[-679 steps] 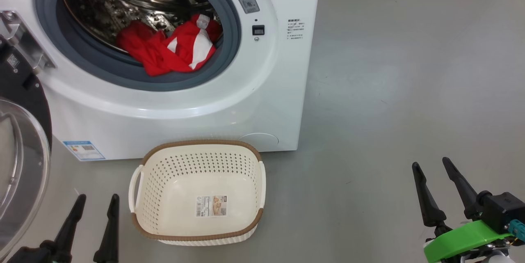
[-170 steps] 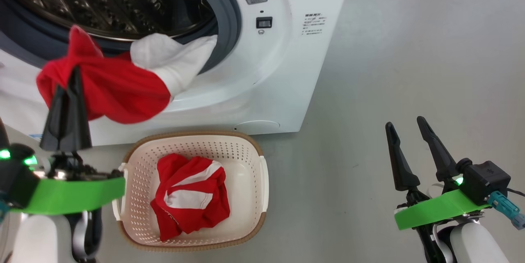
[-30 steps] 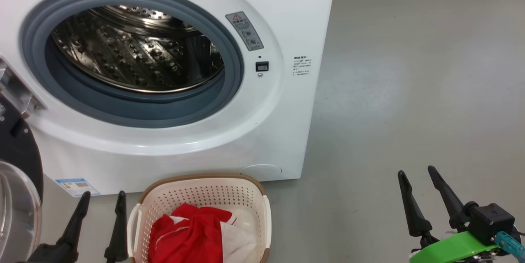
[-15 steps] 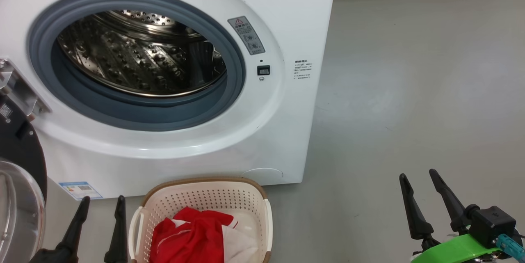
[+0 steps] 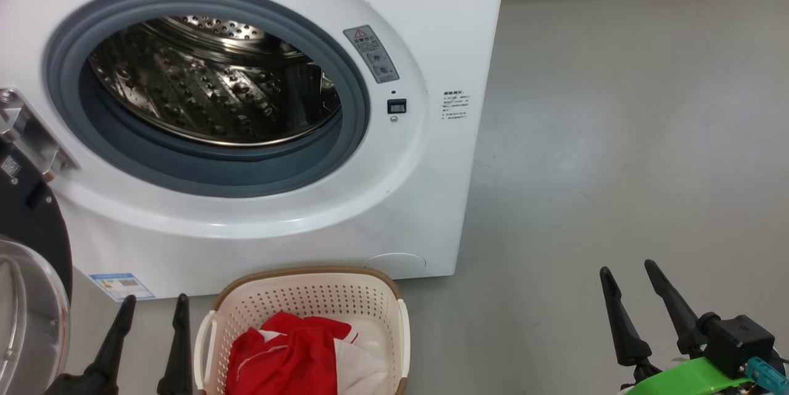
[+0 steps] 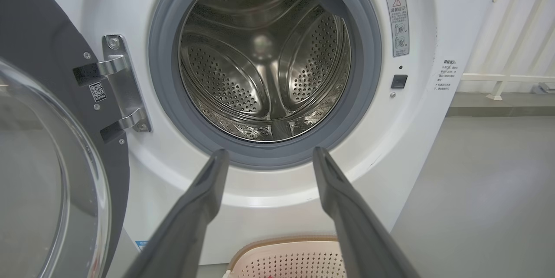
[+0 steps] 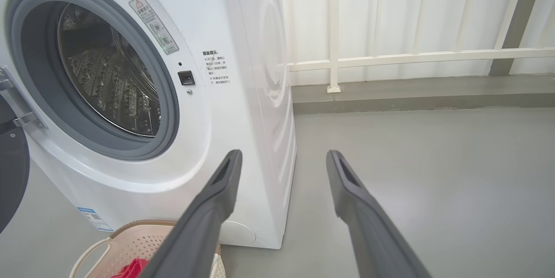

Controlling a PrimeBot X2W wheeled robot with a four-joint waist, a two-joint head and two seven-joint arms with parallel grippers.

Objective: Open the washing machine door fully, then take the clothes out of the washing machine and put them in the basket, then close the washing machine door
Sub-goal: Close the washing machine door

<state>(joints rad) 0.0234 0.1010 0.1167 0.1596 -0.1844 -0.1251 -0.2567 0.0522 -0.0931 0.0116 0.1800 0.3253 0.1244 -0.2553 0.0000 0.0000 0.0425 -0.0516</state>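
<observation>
- The big white boxy front-loading washing machine point(image 5: 431, 25) stands with its mouth uncovered. Its perforated steel drum point(image 5: 209, 93), ringed by a grey rubber gasket point(image 5: 203, 170), shows bare metal in the head view and in both wrist views, with no fabric visible inside.
- The round washing machine door point(image 5: 28, 228), with its glossy black rim and bulging clear glass centre, hangs from a metal hinge point(image 5: 31, 130) on the machine's left side. It is swung well away from the opening, so the opening step reads as done.
- The bright red clothes point(image 5: 290, 355) with white panels lie bundled in the small cream perforated plastic basket point(image 5: 308, 276) with a brown woven-look rim. The basket sits on the grey floor point(image 5: 616, 136) just in front of the machine, below its mouth, and its near end is cut off by the frame edge.
- The left gripper point(image 5: 155, 300) hovers low in front of the machine, between door and basket, its two long dark fingers spread apart and holding nothing.
- The right gripper point(image 5: 627, 267) is likewise spread and empty, over bare floor off the machine's right front corner and well apart from it.
- Judged from this, the unloading looks complete. What is left is to swing the door back onto the opening until it latches, and the left gripper sits nearer to it.
</observation>
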